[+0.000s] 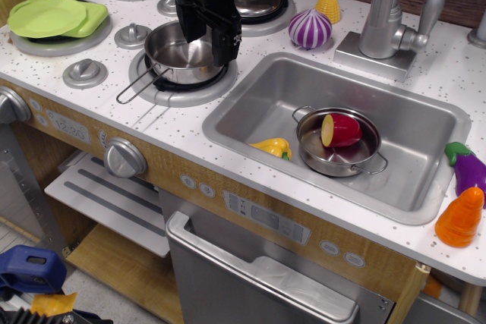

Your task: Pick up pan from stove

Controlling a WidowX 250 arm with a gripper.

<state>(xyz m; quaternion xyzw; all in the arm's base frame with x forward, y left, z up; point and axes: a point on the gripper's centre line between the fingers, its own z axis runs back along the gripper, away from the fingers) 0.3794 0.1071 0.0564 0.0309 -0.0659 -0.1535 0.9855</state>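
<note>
The pan [181, 57], a small shiny steel saucepan, sits on the front right burner ring of the stove [53, 73]. Its thin wire loop handle [140, 87] points toward the front left. My black gripper [208, 45] hangs from above over the pan's right half. Its jaws are apart: one finger [190, 24] is over the back of the bowl, the other finger [226, 45] is at the right rim. I cannot tell whether a finger touches the rim. The pan rests flat on the burner.
Green plates [49, 17] lie on the left burner and lids [258, 1] on the back burners. The steel sink [250, 104] to the right holds a two-handled pot [338, 146] and a yellow pepper [273, 147]. A purple onion [310, 29], a faucet [387, 13], an eggplant [467, 168] and a carrot [459, 218] stand around it.
</note>
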